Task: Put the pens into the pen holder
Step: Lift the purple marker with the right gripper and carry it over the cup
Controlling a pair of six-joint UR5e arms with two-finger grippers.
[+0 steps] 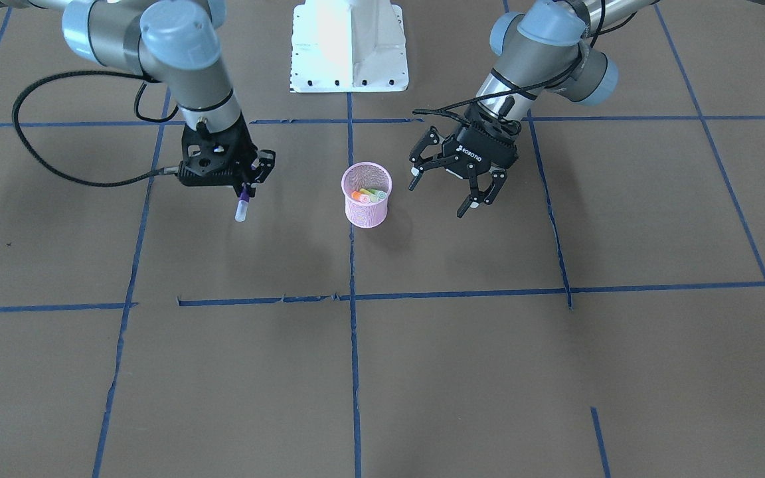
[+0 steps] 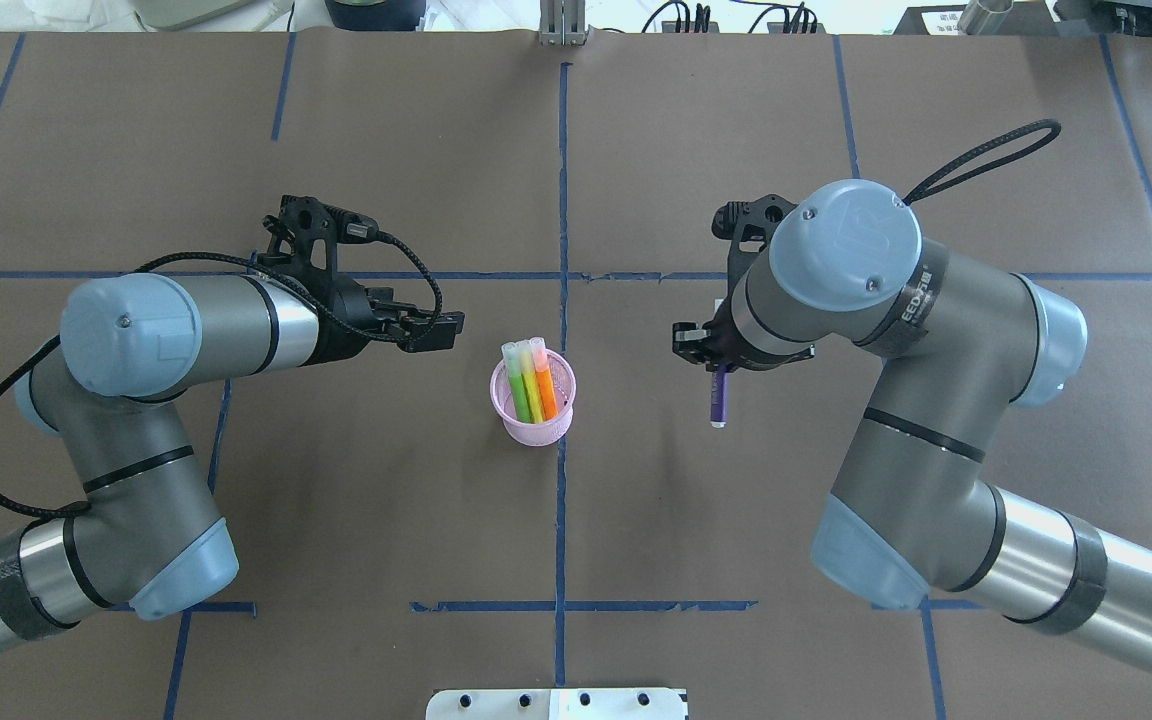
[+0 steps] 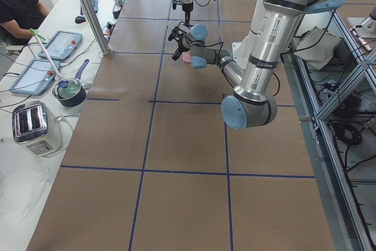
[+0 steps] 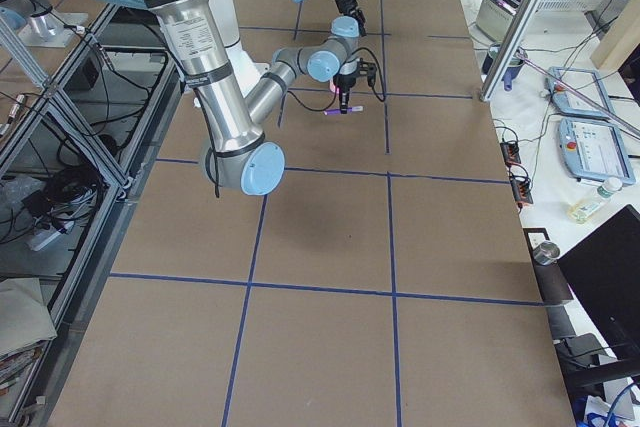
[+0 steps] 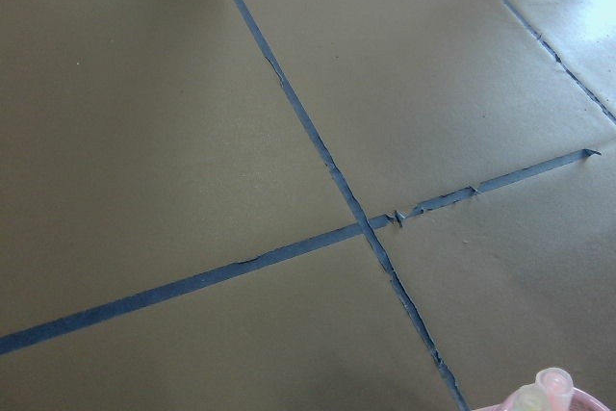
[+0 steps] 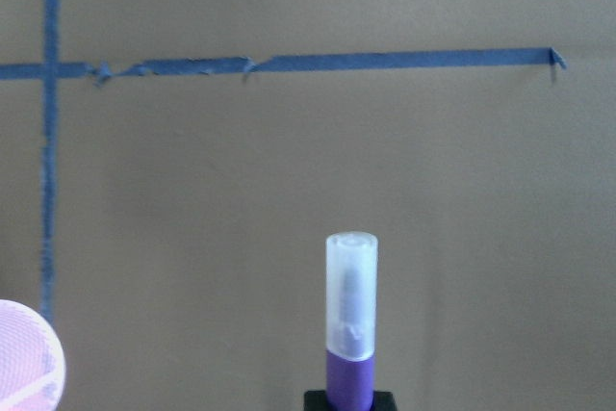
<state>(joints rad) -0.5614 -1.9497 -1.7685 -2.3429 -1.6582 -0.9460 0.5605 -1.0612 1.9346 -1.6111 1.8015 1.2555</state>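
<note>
Table: brown sheet covering, matt, smooth, paper-like. Grid tape: blue, matt, edges torn in places. Pen holder: pink wire mesh with solid rim, slight sheen. Pens inside it: bright plastic, translucent caps. Purple pen, at 3 o'clock of the holder in the overhead view: glossy plastic barrel, frosted clear cap. Left gripper, right gripper: black, matt. Joint caps: smooth light-blue plastic. Arm tubes: silvery metal, satin.
</note>
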